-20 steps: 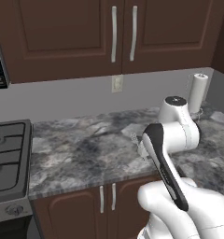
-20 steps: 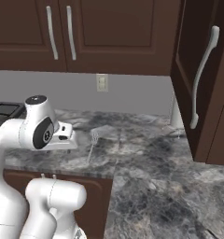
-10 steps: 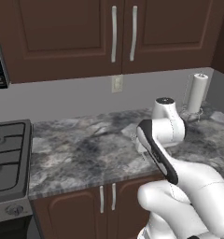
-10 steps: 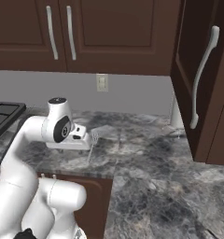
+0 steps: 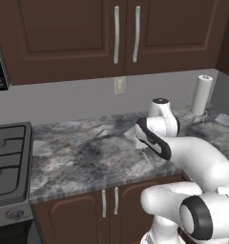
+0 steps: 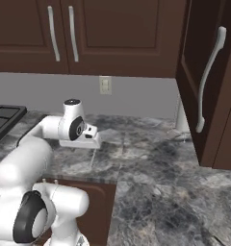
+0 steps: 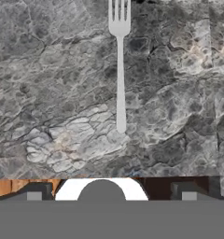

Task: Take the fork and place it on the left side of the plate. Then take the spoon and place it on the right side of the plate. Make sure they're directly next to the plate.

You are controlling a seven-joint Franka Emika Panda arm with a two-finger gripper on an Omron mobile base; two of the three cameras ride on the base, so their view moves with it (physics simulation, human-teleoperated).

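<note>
- The gripper (image 7: 111, 196) points down over the grey marbled tabletop (image 7: 48, 93) near its front edge, jaws spread wide and holding nothing; in the hand view the two dark fingertips (image 7: 33, 192) rise far apart at the bottom, with the robot's white base showing between them, beyond the tabletop's edge.
- From the right base view the gripper (image 6: 91, 144) hangs under the white hand, above the tabletop (image 6: 151, 158) and close to the front edge over the brown lower cabinet (image 6: 96, 202).
- The fork (image 7: 119, 65) lies flat on the tabletop ahead of the gripper, clear of it and untouched. In the hand view its handle runs straight up the picture about midway between the fingertips, handle end nearer the gripper, prongs at the far end and cut by the top edge.
- In the right base view the fork (image 6: 93, 157) shows as a thin pale line on the stone just below the hand.
- In the left base view the gripper hides only part of the fork; its thin pale handle shows on the stone just below the hand.
- Farther back, a paper towel roll (image 5: 202, 94) stands upright near the tabletop's rear edge, towards its right end.
- A gas stove (image 5: 6, 162) adjoins the tabletop's left end.
- A wall socket (image 5: 119, 86) sits on the grey back wall, under the dark wooden upper cabinets (image 5: 126, 35).
</note>
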